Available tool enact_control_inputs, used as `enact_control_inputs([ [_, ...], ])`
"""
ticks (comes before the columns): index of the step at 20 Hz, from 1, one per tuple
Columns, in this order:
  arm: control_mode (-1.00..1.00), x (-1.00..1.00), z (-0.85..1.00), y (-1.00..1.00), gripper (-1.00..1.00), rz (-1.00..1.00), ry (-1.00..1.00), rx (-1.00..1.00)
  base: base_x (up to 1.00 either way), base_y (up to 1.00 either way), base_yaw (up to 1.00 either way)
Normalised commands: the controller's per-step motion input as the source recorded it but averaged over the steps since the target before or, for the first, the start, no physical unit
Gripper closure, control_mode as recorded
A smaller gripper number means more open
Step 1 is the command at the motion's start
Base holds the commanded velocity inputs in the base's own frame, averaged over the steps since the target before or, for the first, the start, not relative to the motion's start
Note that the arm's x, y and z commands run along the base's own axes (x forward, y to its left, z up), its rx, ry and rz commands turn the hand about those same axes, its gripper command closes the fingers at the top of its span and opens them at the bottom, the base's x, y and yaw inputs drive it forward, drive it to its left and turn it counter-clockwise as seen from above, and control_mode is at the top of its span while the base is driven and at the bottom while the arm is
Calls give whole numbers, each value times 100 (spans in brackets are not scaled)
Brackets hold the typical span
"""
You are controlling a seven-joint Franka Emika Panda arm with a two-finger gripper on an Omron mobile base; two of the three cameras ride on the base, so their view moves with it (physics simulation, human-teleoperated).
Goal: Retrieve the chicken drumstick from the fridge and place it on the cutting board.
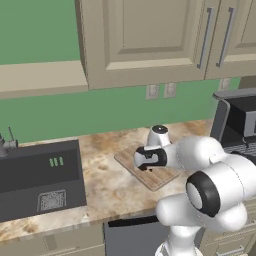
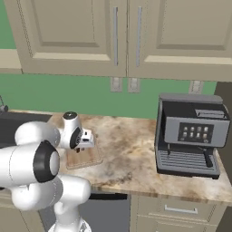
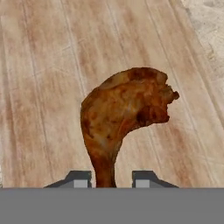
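drumstick (image 3: 124, 111) over board (image 3: 43, 87); gripper (image 3: 112, 179) fingertips flank thin bone end with slight gaps, grip uncertain; looks light, greasy; hold narrow shank

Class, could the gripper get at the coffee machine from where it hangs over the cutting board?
Probably yes. The gripper hangs over the cutting board with the drumstick between its fingertips. The counter between the board and the coffee machine looks bare, so nothing blocks a sideways swing, though it would have to stretch.
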Motion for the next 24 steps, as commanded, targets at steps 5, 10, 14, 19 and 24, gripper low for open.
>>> enact_control_inputs([
  [5, -100, -3, 2, 4, -100, 2, -2, -1, 0, 0, 0],
  [10, -100, -16, 76, 16, -100, 0, -16, -7, 0, 0, 0],
  [14, -100, -64, 77, 0, -100, -5, -11, 0, 0, 0, 0],
  [19, -100, -73, 25, -8, -100, -11, -1, 2, 0, 0, 0],
  [24, -100, -86, 13, -20, -100, -15, 0, 6, 0, 0, 0],
])
